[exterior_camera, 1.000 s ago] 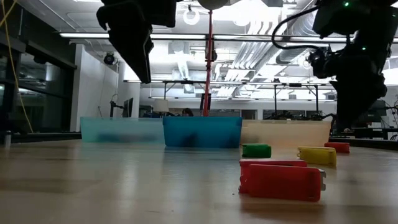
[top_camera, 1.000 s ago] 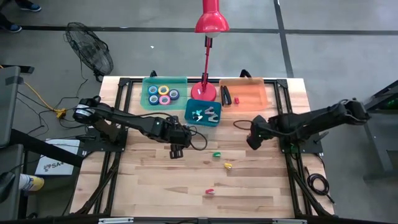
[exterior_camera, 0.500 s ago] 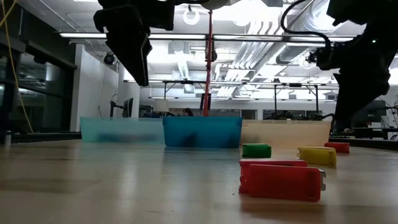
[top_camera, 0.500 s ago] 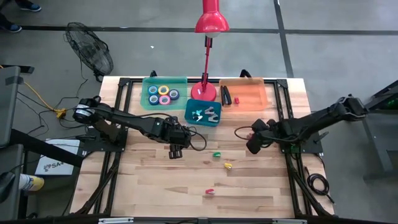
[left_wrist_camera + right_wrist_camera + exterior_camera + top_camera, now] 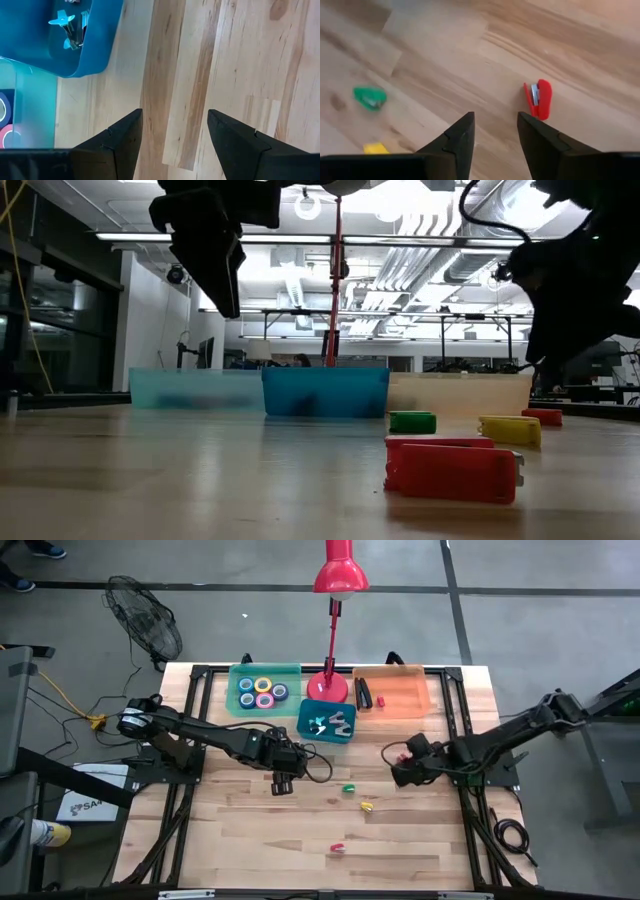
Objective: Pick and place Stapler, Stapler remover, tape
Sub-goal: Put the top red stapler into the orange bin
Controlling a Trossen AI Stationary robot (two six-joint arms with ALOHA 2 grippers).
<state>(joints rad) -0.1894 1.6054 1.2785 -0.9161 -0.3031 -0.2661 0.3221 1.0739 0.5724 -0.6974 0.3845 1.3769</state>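
Small staplers lie loose on the wooden table: a red one [image 5: 404,757] [image 5: 540,99], a green one [image 5: 348,788] [image 5: 370,97], a yellow one [image 5: 366,807] and a red one [image 5: 337,848] [image 5: 455,470] near the front. My right gripper [image 5: 400,772] [image 5: 495,120] hovers open just short of the far red stapler, with nothing between its fingers. My left gripper [image 5: 283,780] [image 5: 174,117] hangs open over bare wood near the blue tray. The tape rolls [image 5: 263,691] lie in the pale teal tray [image 5: 240,670]. Stapler removers [image 5: 328,723] lie in the blue tray [image 5: 304,732].
An orange tray [image 5: 410,700] at the back right holds a red stapler [image 5: 362,694] and a dark one [image 5: 380,700]. A red desk lamp [image 5: 328,685] stands between the trays. Bare wood lies along the near edge and the left side.
My right gripper has swung a little toward the table's left and near edge and has rolled about its own axis. It now stands beside the far red stapler. The left arm and all the objects have kept still.
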